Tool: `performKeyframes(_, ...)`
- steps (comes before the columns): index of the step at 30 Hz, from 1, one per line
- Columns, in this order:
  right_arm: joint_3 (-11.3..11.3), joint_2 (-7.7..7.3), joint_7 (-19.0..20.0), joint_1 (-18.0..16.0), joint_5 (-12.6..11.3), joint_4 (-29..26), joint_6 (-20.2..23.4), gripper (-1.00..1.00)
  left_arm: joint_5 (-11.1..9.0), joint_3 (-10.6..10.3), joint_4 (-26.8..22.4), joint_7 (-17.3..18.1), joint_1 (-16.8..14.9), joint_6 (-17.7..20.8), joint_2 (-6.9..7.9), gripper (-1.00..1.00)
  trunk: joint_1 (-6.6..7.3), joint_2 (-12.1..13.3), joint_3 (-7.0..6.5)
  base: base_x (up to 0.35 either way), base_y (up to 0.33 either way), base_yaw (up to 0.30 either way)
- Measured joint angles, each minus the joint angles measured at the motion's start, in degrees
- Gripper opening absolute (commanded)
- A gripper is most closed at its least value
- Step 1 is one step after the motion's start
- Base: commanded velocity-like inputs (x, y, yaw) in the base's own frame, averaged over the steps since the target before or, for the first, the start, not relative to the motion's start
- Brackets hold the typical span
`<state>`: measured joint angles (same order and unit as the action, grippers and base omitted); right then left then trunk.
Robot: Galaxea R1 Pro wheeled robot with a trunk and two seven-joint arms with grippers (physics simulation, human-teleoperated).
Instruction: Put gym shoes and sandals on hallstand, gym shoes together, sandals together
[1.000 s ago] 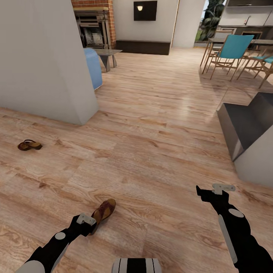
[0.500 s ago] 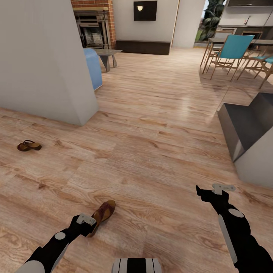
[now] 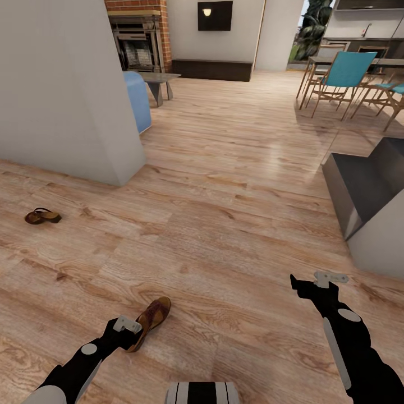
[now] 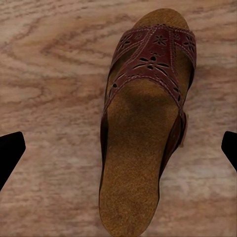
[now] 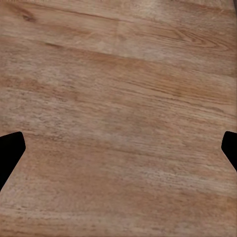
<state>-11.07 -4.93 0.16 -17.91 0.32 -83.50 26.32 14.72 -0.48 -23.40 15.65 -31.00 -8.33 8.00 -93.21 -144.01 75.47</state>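
Observation:
One brown sandal [image 3: 151, 315] lies on the wood-plank corridor floor [image 3: 224, 224], just ahead of my left gripper [image 3: 132, 330]. In the left wrist view the sandal [image 4: 143, 128] lies lengthwise under the left gripper [image 4: 118, 150], which is open, with its dark fingertips [image 4: 10, 148] wide apart on either side of it and not touching. The other sandal [image 3: 42, 216] rests farther off at the left, near the grey wall. My right gripper [image 3: 312, 283] hangs open over bare floor [image 5: 118, 98]. The gym shoes and the hallstand are out of view.
A grey wall corner [image 3: 112, 112] juts in at the left, with a blue seat [image 3: 138, 98] behind it. A dark grey block [image 3: 359, 193] stands at the right. Farther back there are a teal chair [image 3: 345, 73], a table and a brick fireplace [image 3: 137, 39].
The whole picture has crept slightly, so both sandals show a touch lower. Both arms hold the same pose with their grippers open.

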Motion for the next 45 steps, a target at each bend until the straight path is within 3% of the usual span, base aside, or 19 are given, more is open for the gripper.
performKeyframes(8,0.1,0.01,0.0,0.0,0.0,0.0,0.0,1.00,0.1,-0.1,0.0,0.1,0.0,0.0,0.06,1.00,0.00,0.0,0.00,0.000,0.000,0.000)
performKeyframes(30,0.0,0.02,0.0,0.0,0.0,0.0,0.0,1.00,0.2,0.0,0.1,0.1,0.0,0.0,0.39,1.00,-0.57,-0.3,5.72,0.000,0.000,0.000)
performKeyframes(35,0.0,0.02,0.0,0.0,0.0,0.0,0.0,1.00,0.2,-0.1,-0.1,0.1,0.0,0.0,0.40,1.00,-0.57,-0.3,6.16,0.000,0.000,0.000)
performKeyframes(40,0.0,0.02,0.0,0.0,0.0,0.0,0.0,1.00,3.3,-1.0,-0.2,0.2,-0.4,0.1,0.26,1.00,-0.57,-0.3,6.45,0.000,0.000,0.000)
performKeyframes(45,0.0,0.02,-0.1,0.0,0.1,-0.1,0.0,1.00,5.0,-1.2,-0.2,0.4,-0.6,0.2,0.10,1.00,-0.57,-0.3,6.53,0.000,0.000,0.000)
